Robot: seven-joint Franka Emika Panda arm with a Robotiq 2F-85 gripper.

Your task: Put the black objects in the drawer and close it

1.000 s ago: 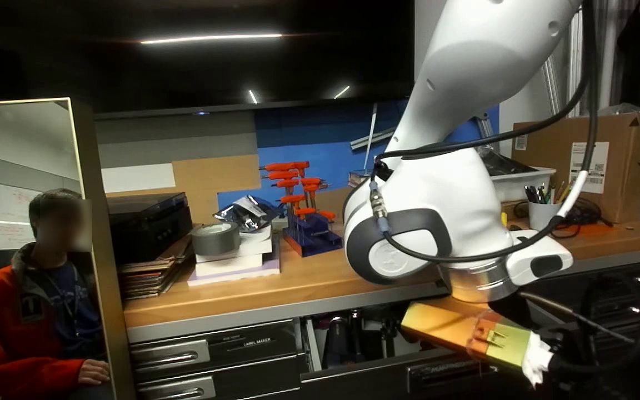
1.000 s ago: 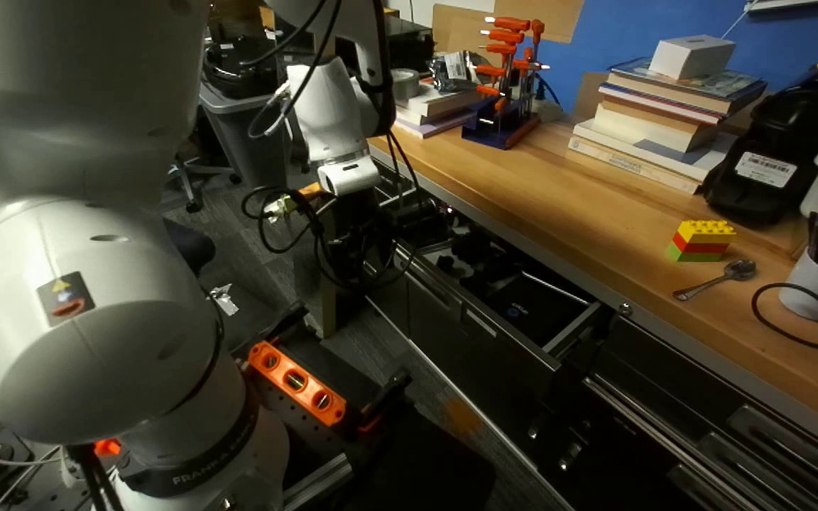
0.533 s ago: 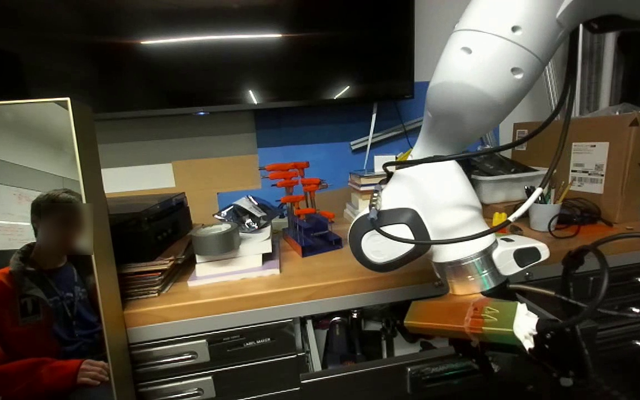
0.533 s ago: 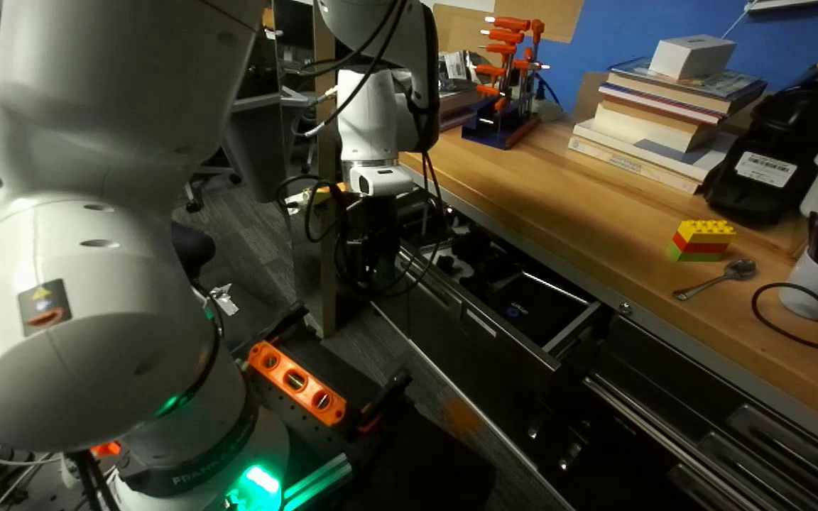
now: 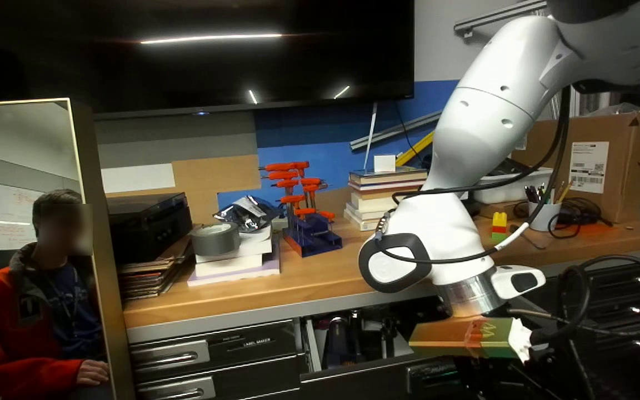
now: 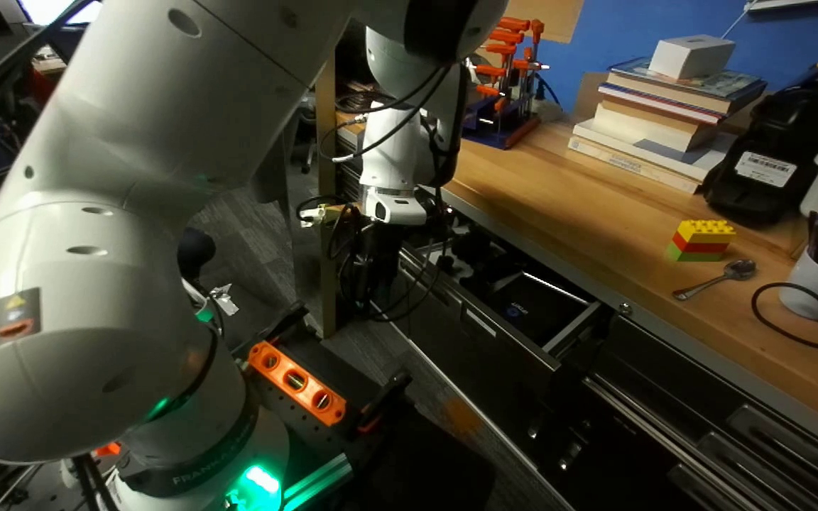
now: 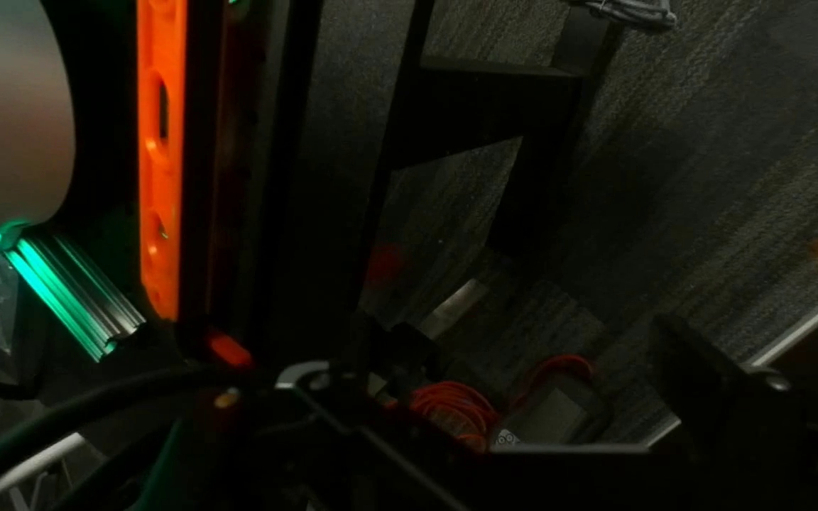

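Currently claw (image 6: 372, 294) spread wide, nothing seen in its grip; hangs over carpeted floor (image 7: 664, 213), near the drawer (image 6: 508, 349) but outside it. Drawer stands open beneath the tabletop (image 6: 593, 206). Small black objects (image 6: 470, 248) lie inside; too dark to say whether these are the two wanted. Judged handling: objects stiff, fairly light, pinch across narrow sides; loaded drawer heavier, best pushed mid-front, no grip needed.

The drawer (image 6: 512, 336) — dark grey, metal-rimmed — stands pulled out under the front edge of the bench (image 6: 565, 186). Black objects (image 6: 471, 250) lie inside, near its far end in an exterior view, outlines unclear.
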